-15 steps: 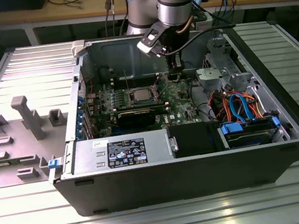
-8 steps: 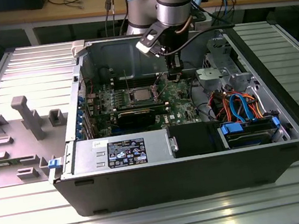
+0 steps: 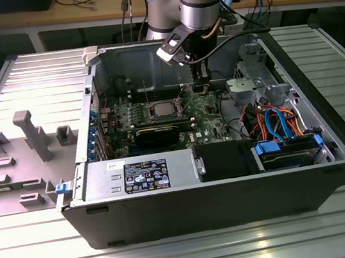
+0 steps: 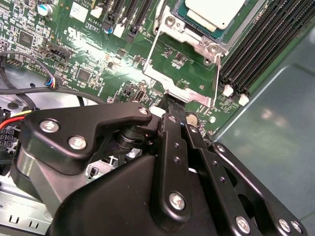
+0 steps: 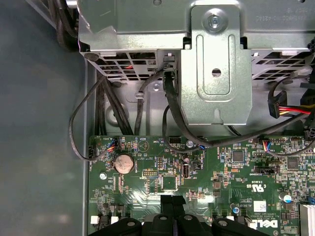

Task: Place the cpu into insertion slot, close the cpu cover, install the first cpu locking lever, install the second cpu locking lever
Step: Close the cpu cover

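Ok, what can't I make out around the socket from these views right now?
The cpu: cut off by the picture edge in the second wrist view.
The cpu cover: its tip is hidden behind the gripper, so contact is unclear.
The insertion slot: too small in the exterior view to judge seating.

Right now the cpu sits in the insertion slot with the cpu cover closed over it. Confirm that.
Not quite. In the second wrist view the cpu sits in the insertion slot, but the cpu cover is swung open, away from it, toward the gripper.
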